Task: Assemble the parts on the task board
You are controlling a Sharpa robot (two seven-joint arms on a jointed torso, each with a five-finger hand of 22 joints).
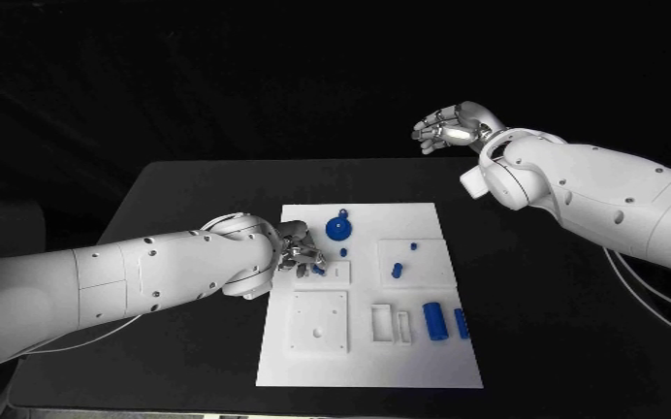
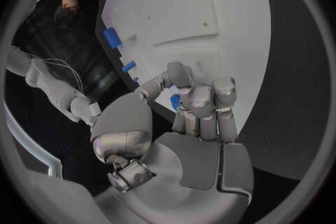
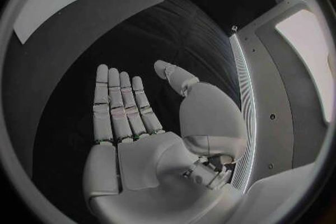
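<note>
Left hand (image 1: 297, 249): left of frame centre, at the task board's (image 1: 420, 366) left edge, fingers pinching a small blue part (image 2: 174, 102). Right hand (image 1: 450, 130): upper right, fingers spread, holding nothing, above the tabletop (image 1: 182, 206).

I'm working a robot lab bench: a black table (image 1: 182, 244) against blacked-out surroundings, with a white task board (image 1: 367, 346) lying at the picture's lower middle.

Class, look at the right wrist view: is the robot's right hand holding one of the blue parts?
No. The right hand is flat with its fingers straight and nothing in it, above the black table.
</note>
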